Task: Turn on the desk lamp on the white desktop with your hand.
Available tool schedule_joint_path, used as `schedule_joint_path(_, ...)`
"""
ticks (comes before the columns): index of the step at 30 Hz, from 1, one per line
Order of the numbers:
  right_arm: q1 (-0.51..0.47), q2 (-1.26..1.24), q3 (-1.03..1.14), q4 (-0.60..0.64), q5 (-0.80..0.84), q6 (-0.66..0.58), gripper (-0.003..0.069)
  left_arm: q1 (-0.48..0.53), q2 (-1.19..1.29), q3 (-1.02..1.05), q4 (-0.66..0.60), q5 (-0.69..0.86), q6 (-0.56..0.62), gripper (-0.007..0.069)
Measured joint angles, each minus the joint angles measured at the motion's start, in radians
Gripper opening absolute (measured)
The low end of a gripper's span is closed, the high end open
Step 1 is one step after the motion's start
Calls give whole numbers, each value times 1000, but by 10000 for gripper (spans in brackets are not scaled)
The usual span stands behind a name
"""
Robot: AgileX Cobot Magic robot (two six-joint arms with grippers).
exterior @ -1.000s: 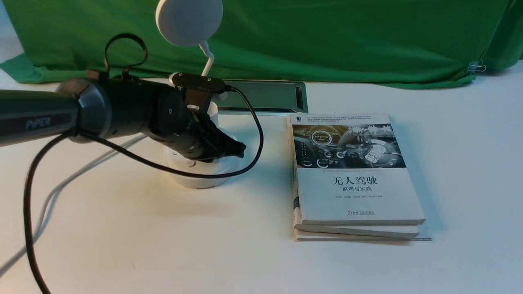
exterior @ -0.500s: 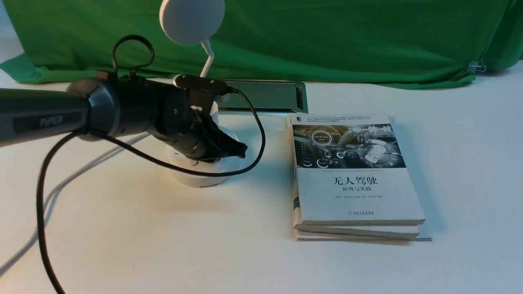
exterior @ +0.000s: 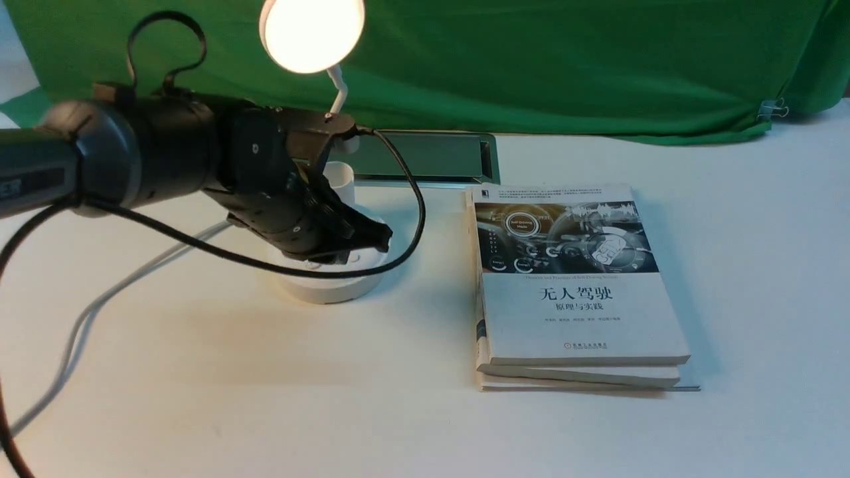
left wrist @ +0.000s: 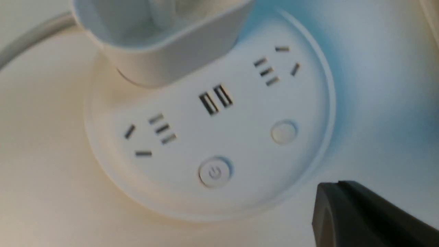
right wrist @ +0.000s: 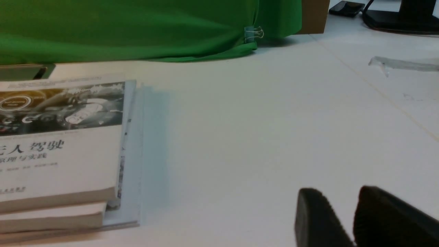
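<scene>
reaching in from the left with the dark left arm (exterior: 159, 149), and carrying the black cable (exterior: 226, 254) alongside the left pincer (left wrist: 337, 183). keeping that pincer clenched, tips together, grasping nothing. now seeing the desk lamp (exterior: 312, 33) glowing above and behind the pincer, after showing a dark head a moment ago. hovering over the lamp's round base (exterior: 325, 292), which is standing on the counter (exterior: 199, 398) beneath the pincer; showing the power button (left wrist: 214, 172) uncovered, near the tips. drawing the arm slightly back and up since the unlit moment, so probably easing off after a successful press. meaning, by that glow, that the task is looking done; needing only a clean retreat, while risking a second press or snagging the cable on the lamp. leaving the books (exterior: 578, 312) well apart, to the right of the left pincer. farther right, holding the right pincer (right wrist: 340, 188) slightly released, tips parted, grasping nothing.
</scene>
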Motion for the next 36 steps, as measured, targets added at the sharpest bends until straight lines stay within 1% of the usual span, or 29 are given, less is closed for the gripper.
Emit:
schedule_joint_path(3, 0, 0, 0, 0, 0, 0, 241, 0, -60, 115, -126, 15, 85, 2)
schedule_joint_path(5, 0, 0, 0, 0, 0, 0, 241, 0, -91, 156, -166, 9, 113, 2)
schedule_joint_path(6, 0, 0, 0, 0, 0, 0, 241, 0, -148, 246, -244, -7, 177, 2)
schedule_joint_path(8, 0, 0, 0, 0, 0, 0, 241, 0, -244, 348, -380, -34, 281, 2)
schedule_joint_path(11, 0, 0, 0, 0, 0, 0, 241, 0, -475, 510, -658, -83, 556, 2)
schedule_joint_path(12, 0, 0, 0, 0, 0, 0, 241, 0, -503, 518, -675, -89, 573, 2)
schedule_joint_path(14, 0, 0, 0, 0, 0, 0, 241, 0, -659, 610, -858, -133, 777, 2)
schedule_joint_path(15, 0, 0, 0, 0, 0, 0, 241, 0, -671, 617, -870, -137, 790, 2)
schedule_joint_path(16, 0, 0, 0, 0, 0, 0, 241, 0, -762, 663, -949, -169, 872, 2)
schedule_joint_path(17, 0, 0, 0, 0, 0, 0, 241, 0, -821, 694, -992, -197, 906, 2)
schedule_joint_path(22, 0, 0, 0, 0, 0, 0, 241, 0, -976, 761, -1042, -270, 937, 2)
schedule_joint_path(25, 0, 0, 0, 0, 0, 0, 241, 0, -1012, 772, -1039, -275, 945, 2)
schedule_joint_path(28, 0, 0, 0, 0, 0, 0, 241, 0, -1036, 775, -1007, -274, 952, 2)
schedule_joint_path(32, 0, 0, 0, 0, 0, 0, 241, 0, -1037, 775, -937, -273, 953, 2)
schedule_joint_path(34, 0, 0, 0, 0, 0, 0, 241, 0, -1039, 775, -871, -272, 953, 2)
schedule_joint_path(36, 0, 0, 0, 0, 0, 0, 241, 0, -1061, 786, -776, -282, 953, 2)
